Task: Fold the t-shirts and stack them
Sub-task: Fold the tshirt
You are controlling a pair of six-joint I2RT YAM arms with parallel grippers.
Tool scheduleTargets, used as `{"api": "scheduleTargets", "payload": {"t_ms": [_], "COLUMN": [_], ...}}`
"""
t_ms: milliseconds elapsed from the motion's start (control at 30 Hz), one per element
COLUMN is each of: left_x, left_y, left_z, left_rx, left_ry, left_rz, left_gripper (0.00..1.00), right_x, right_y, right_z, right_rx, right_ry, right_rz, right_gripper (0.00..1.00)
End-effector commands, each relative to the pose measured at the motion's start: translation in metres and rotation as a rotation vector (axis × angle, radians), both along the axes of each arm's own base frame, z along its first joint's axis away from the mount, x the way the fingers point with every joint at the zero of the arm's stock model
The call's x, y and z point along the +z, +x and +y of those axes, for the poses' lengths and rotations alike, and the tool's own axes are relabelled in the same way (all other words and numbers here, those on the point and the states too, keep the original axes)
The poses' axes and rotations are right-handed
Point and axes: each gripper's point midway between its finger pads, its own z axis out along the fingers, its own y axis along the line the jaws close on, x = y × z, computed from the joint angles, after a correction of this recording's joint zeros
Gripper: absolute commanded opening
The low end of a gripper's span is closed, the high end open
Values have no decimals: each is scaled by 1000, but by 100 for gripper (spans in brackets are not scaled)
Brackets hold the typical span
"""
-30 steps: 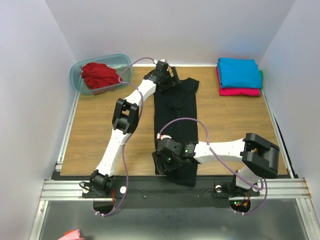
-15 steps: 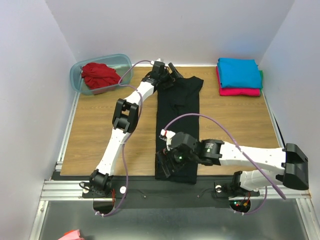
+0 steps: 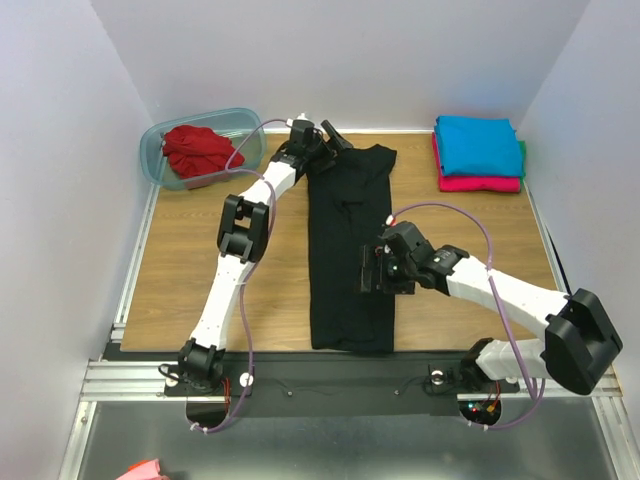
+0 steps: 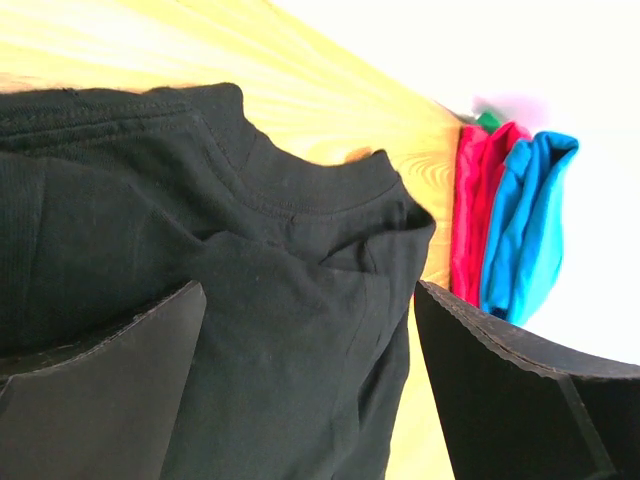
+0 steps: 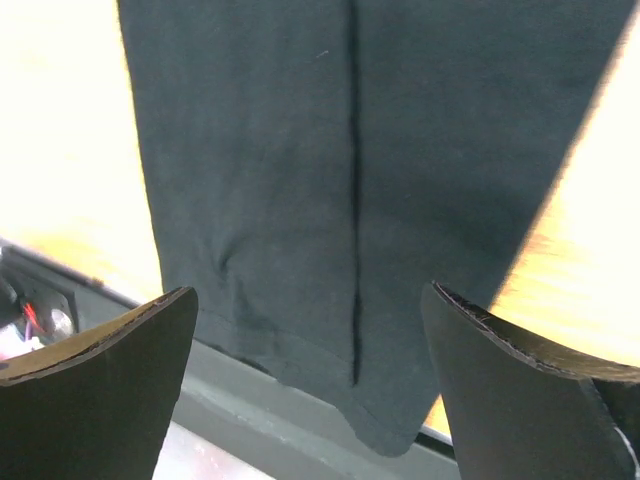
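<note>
Hem of the black t-shirt (image 3: 350, 250) lies nearest, at the near edge of the wooden tabletop (image 3: 200, 260). The shirt is folded into a narrow strip with its long axis running straight from near to far, so the collar points at the back wall. In the right wrist view a lengthwise crease runs down the strip to the hem.

About halfway along, over the strip's right edge, hangs the right gripper (image 3: 366, 270). Its fingers are spread wide with nothing between them but the cloth below (whether the tips touch the cloth cannot be told).

At the far end, the left gripper (image 3: 330, 143) sits at the left side of the collar. It too is spread apart, and its wrist camera looks across the ribbed neckline and a bunched fold of black cloth between the fingers.

Farther back, in the far left corner, a red t-shirt (image 3: 198, 150) lies crumpled in a translucent blue-grey plastic tub (image 3: 152, 150). In the far right corner, well apart from the black shirt, a folded turquoise t-shirt (image 3: 478, 143) rests on top of a folded magenta t-shirt (image 3: 480, 184).
</note>
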Motion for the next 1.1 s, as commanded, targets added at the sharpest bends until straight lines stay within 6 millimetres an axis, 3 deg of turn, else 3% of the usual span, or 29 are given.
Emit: {"api": "scheduleTargets", "payload": {"t_ms": [0, 33, 67, 100, 133, 167, 200, 233, 267, 300, 333, 367, 400, 433, 467, 500, 533, 633, 667, 767, 900, 1067], "left_x": [121, 150, 142, 181, 180, 147, 145, 189, 143, 139, 167, 128, 119, 126, 92, 93, 68, 45, 31, 13, -6, -23], "left_y": [-26, -46, -59, -74, -90, -114, -130, -151, -179, -205, -226, -264, -283, -300, -326, -350, -371, -416, -429, -462, -486, -498], "left_z": [-1, 0, 3, 14, 21, 24, 30, 38, 46, 38, 42, 35, 34, 42, 47, 41, 44, 44, 48, 44, 37, 39], "left_rx": [-85, -88, -94, -77, -70, -80, -68, -40, -60, -85, -60, -116, -136, -109, -113, -137, -168, -209, -214, -275, -333, -327], "left_ry": [74, 115, 167, 229, 275, 333, 358, 342, 386, 387, 357, 398, 397, 389, 401, 390, 419, 428, 443, 484, 541, 612], "left_rz": [-219, -223, -193, -266, -232, -157, -142, -232, -147, -149, -209, -144, -121, -132, -51, -59, -15, 59, 99, 140, 207, 267], "left_gripper": [99, 99, 99, 98, 98, 99, 98, 98, 98, 98, 99, 98, 98, 98, 98, 98, 98, 96, 95, 93, 86, 80], "right_x": [-10, -19, -24, -29, -32, -38, -41, -43, -45, -47, -48, -47, -48, -45, -45, -48, -48, -57, -59, -66, -75, -82], "right_y": [19, 14, 12, 9, 6, -1, -4, -6, -10, -13, -15, -16, -17, -16, -17, -24, -24, -35, -35, -39, -42, -44], "right_z": [-28, -34, -38, -40, -42, -46, -47, -48, -50, -53, -54, -55, -55, -52, -50, -48, -45, -44, -41, -40, -39, -43], "right_rx": [-131, -141, -157, -177, -185, -195, -199, -198, -195, -200, -201, -207, -207, -200, -197, -185, -179, -160, -153, -150, -143, -154], "right_ry": [-100, -116, -127, -128, -132, -132, -129, -130, -130, -128, -128, -121, -116, -94, -82, -66, -47, -32, -15, -2, -6, -20], "right_rz": [-22, 2, 11, 31, 40, 63, 72, 77, 81, 83, 82, 75, 82, 72, 72, 96, 98, 136, 140, 151, 178, 186], "right_gripper": [98, 97, 93, 91, 89, 86, 85, 84, 81, 80, 78, 73, 72, 70, 66, 65, 63, 59, 57, 54, 49, 43]}}
